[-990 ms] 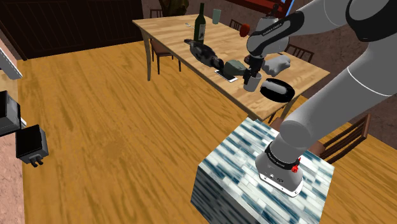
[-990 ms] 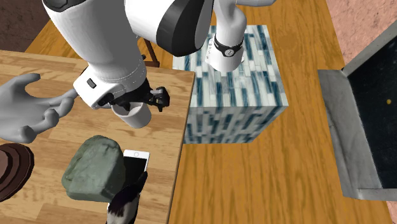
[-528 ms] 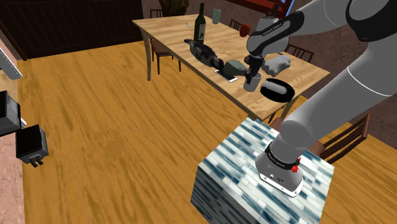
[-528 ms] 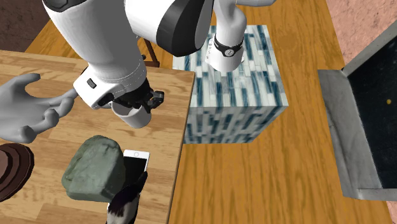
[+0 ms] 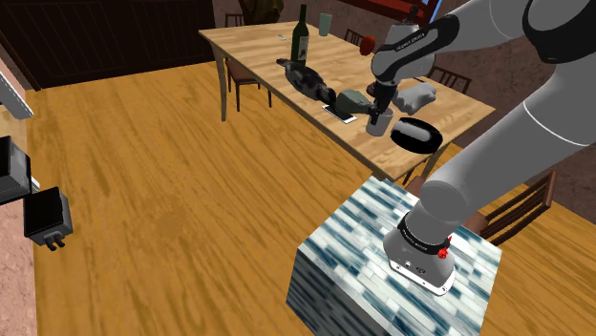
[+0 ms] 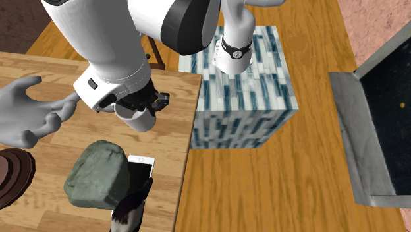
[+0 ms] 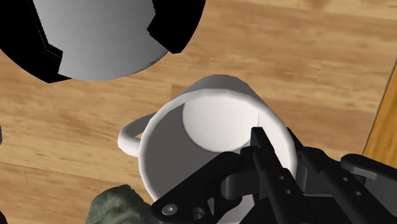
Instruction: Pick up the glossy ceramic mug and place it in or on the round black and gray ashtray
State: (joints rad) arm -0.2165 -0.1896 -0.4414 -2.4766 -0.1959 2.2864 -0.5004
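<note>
- The white mug (image 7: 210, 118) is pinched at its rim by the gripper (image 7: 277, 149). One black finger is seen inside against the wall and the other outside, so the wall is clasped between them.
- The mug is held upright over the table (image 6: 46, 72), near the corner closest to the stand (image 6: 244, 86). Whether its base is clear of the wood cannot be told.
- The ashtray (image 7: 95, 38), round and black with a grey floor, is found just beside the mug on the same table.
- The mug is judged stiff, brittle and smooth-skinned, and light, since nothing is seen inside it.
- A grip on one wall alone is judged liable to let so slick a thing tilt or slip. A firm squeeze and a slow carry are called for.
- The handle (image 7: 130, 137) is left free on the side away from the fingers. It is judged too small a loop to be taken instead.
- A gentle set-down is advised, as hard ware against a hard dish could be chipped.
- A grey rock (image 6: 99, 173) and a phone (image 6: 139, 165) are seen near the mug, by the same table edge.
</note>
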